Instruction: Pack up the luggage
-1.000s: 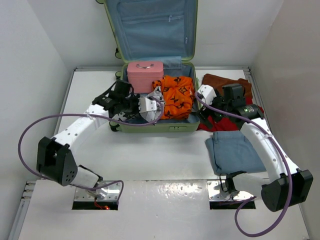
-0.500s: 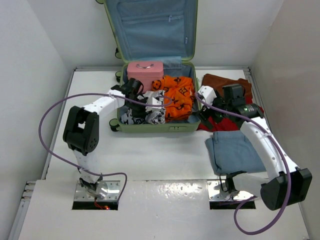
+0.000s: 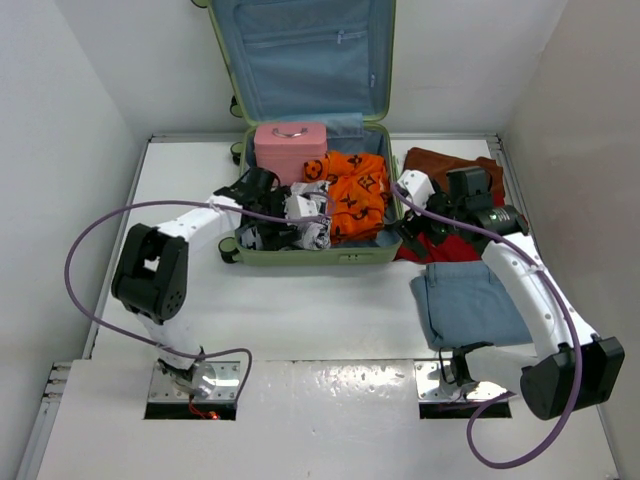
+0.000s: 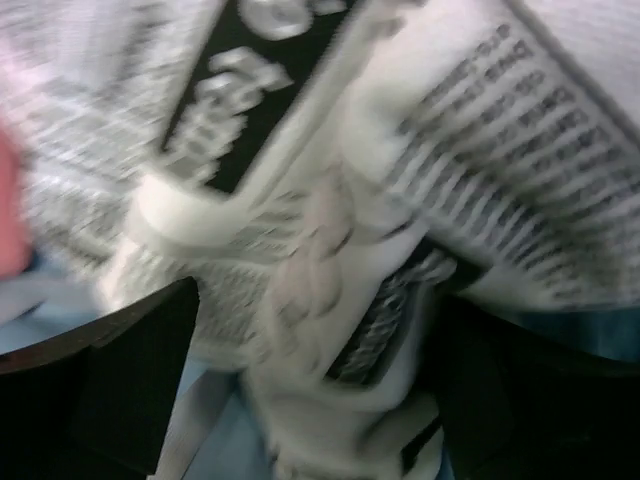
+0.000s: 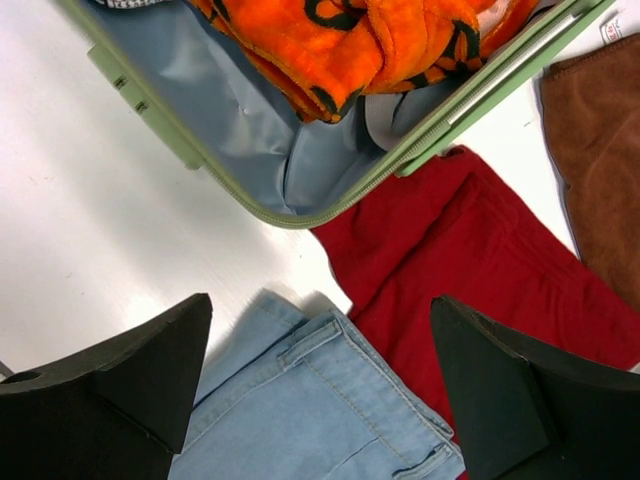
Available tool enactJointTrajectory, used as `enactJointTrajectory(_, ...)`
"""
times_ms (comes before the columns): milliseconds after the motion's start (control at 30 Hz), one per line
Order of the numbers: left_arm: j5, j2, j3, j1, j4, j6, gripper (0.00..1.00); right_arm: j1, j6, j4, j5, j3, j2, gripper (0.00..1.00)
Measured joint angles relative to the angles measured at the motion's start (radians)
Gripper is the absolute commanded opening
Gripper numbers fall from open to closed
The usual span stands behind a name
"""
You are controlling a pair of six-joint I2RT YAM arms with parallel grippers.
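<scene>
The left gripper [image 4: 315, 300] is pictured with its jaws spread wide over a black-and-white printed garment [image 4: 500, 130]. The cloth lies loose between the fingers and appears not to be pinched, though the wrist view is blurred. The garment is bunched in the left half of the luggage [image 3: 300, 258], just in front of a pink case [image 3: 290, 150] and beside an orange garment [image 3: 355, 195].

The right gripper [image 5: 320, 300] is held with its jaws equally wide and nothing between them. It is poised off the suitcase's near right corner, above the spot where a red cloth [image 5: 450, 250] meets a pair of jeans [image 5: 300, 400]. A brown cloth [image 5: 600, 150] is seen further out, and all three still lie on the table [image 3: 300, 310].

The luggage is laid open at the far middle of the table, with its lid [image 3: 300, 50] stood up against the back wall.

The ribbed hard shell is judged stiff, bulky and probably slick, so a broad face could not be spanned by these fingers. Hold is best taken on the thin rim or on the lid's free top edge. A lid that large may be expected to swing down heavily once tipped. The clothes, by contrast, are soft and limp and are best pinched at a fold.
</scene>
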Motion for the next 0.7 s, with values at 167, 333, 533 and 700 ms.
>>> enactJointTrajectory(167, 0.041, -0.134, -0.009, 0.06, 0.009, -0.072, 0.97, 0.0, 0.0, -0.015, 0.0, 0.002, -0.009, 0.9)
enactJointTrajectory(333, 0.144, -0.311, 0.039, 0.103, 0.0, -0.135, 0.97, 0.0, 0.0, -0.024, 0.0, 0.002, -0.033, 0.9)
enactJointTrajectory(533, 0.191, -0.327, 0.142, 0.101, 0.045, -0.299, 0.92, 0.0, 0.005, -0.026, 0.0, 0.002, -0.038, 0.9)
enactJointTrajectory(700, 0.138, -0.194, 0.142, 0.082, 0.108, -0.49, 0.89, 0.0, 0.011, -0.027, 0.0, 0.002, -0.027, 0.9)
